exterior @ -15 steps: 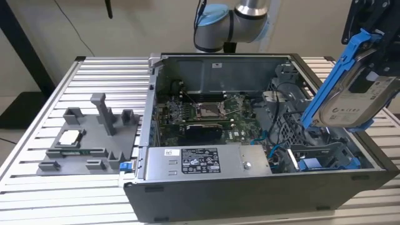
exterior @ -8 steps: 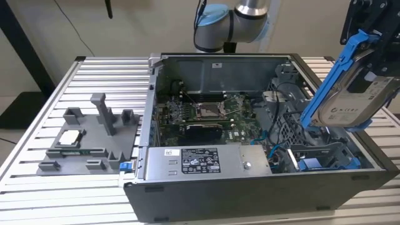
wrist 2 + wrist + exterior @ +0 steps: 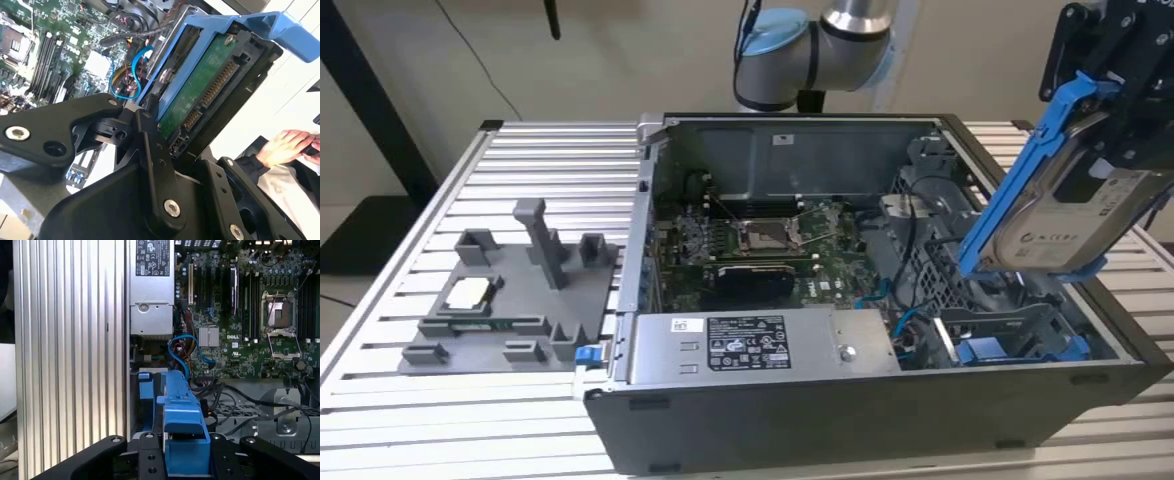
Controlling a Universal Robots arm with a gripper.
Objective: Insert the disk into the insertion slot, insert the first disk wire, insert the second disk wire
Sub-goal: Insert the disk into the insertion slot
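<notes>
Blue-framed disk | long axis steep, top leaning to exterior view's right | hand clamped on it

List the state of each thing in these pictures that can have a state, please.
disk, held tilted in the air, not inserted.
gripper, shut on the disk.
insertion slot, not yet holding the disk.
PC case, lying on its side, open on top.
</notes>
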